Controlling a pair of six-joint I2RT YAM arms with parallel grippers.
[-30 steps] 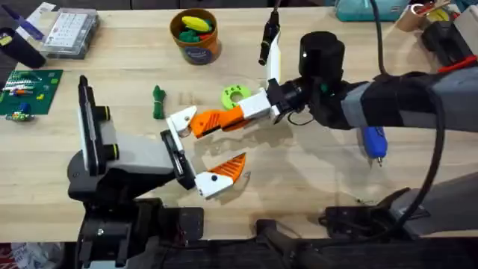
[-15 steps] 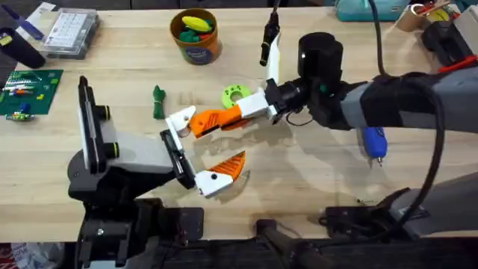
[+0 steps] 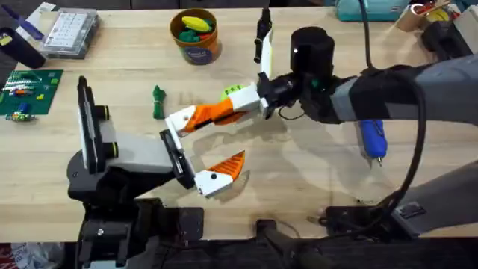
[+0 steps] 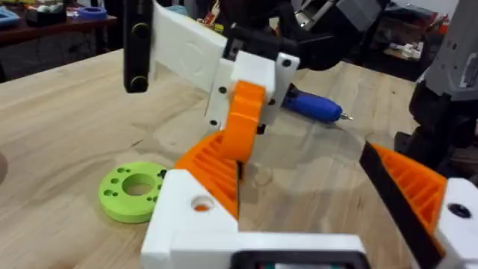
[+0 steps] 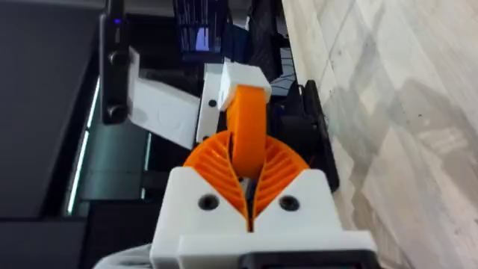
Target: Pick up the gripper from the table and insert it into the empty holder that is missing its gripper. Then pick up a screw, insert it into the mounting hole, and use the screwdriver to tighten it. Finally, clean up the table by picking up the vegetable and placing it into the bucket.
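Note:
My right gripper (image 3: 239,104) is shut on the gripper (image 3: 203,114), a loose curved orange finger with white ends. The finger hangs tilted above the table, its white free end (image 3: 180,119) right by the upper end of the holder (image 3: 170,140), the black bracket on my left arm. In the right wrist view the orange pads (image 5: 216,173) clamp the finger (image 5: 247,123). My left gripper (image 3: 198,149) stands open, with one fixed orange-white finger (image 3: 222,172). The blue screwdriver (image 3: 372,139) lies at the right. The dark green vegetable (image 3: 157,101) lies left of centre. The orange bucket (image 3: 196,39) stands at the back.
A lime green ring (image 3: 232,91) lies partly under the right gripper, also seen as the ring (image 4: 133,192). Yellow toy food sits in the bucket. A clear parts box (image 3: 71,31) and a green circuit board (image 3: 28,90) are at the far left.
My right arm has shifted left and toward the table's back with the loose finger, tilting it. The finger's white end has stayed close to the holder. My left arm has not moved.

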